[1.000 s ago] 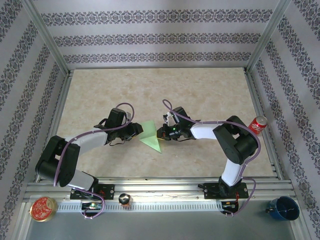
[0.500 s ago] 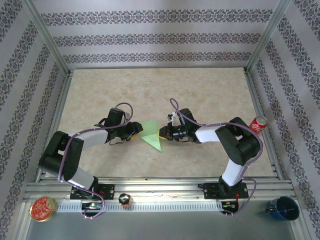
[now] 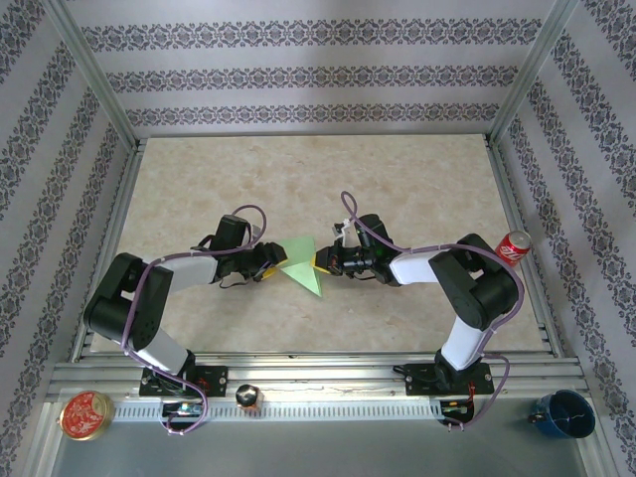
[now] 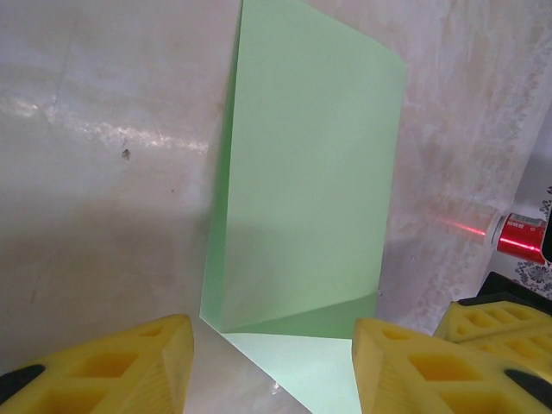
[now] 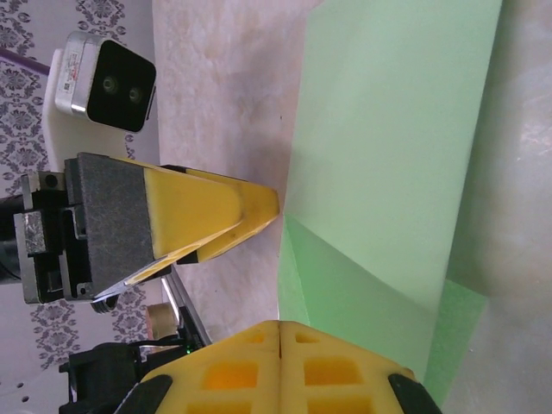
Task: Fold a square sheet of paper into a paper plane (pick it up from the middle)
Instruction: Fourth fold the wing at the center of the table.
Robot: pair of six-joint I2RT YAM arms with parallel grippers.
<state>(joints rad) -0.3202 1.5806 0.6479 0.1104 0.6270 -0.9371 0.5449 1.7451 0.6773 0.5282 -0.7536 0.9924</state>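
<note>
The square sheet of paper (image 3: pixel 301 266) is pale green and folded into a pointed shape near the table's middle. In the left wrist view one flap of the paper (image 4: pixel 310 172) stands up over a flat layer. My left gripper (image 3: pixel 270 260) is at its left side, open; its fingers (image 4: pixel 95 362) straddle the paper's near corner without touching it. My right gripper (image 3: pixel 321 261) is at the paper's right edge, shut. In the right wrist view its closed tips (image 5: pixel 280 332) meet the edge of the paper (image 5: pixel 388 147), with the left gripper (image 5: pixel 216 211) opposite.
A red can (image 3: pixel 513 245) stands by the right rail and shows as the red can (image 4: pixel 522 237) in the left wrist view. On the front ledge sit a gold tin (image 3: pixel 84 414), a small dark object (image 3: pixel 247 397) and a blue cup (image 3: pixel 562 413). Metal frame posts border the table.
My left gripper's jaws have spread wider and its arm has folded in. The right gripper has risen a little against the paper, which has shifted slightly up.
</note>
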